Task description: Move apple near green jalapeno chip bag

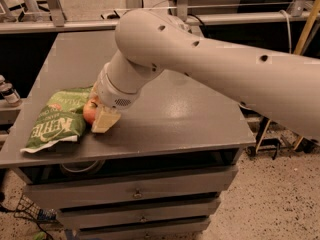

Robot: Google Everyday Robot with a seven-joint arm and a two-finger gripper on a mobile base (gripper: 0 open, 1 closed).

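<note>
- Closest to the camera there's a stack of grey drawers point(135, 190) under the tabletop point(180, 114).
- On the front left part of the tabletop lies the green jalapeno chip bag point(54, 123), flat and crinkled, with the white lettering facing up.
- The apple point(90, 112) sits right at the bag's edge on the side nearer the middle of the tabletop, touching it or as good as.
- The gripper point(98, 118) is down on the apple and closed around it. I can only see one cream finger point(105, 120), pressed against the side of the apple facing away from the bag.
- The fat white arm point(215, 66) comes in from the right and covers a lot of the tabletop's middle.
- Way back there are metal frame legs point(52, 3) on a speckled floor.
</note>
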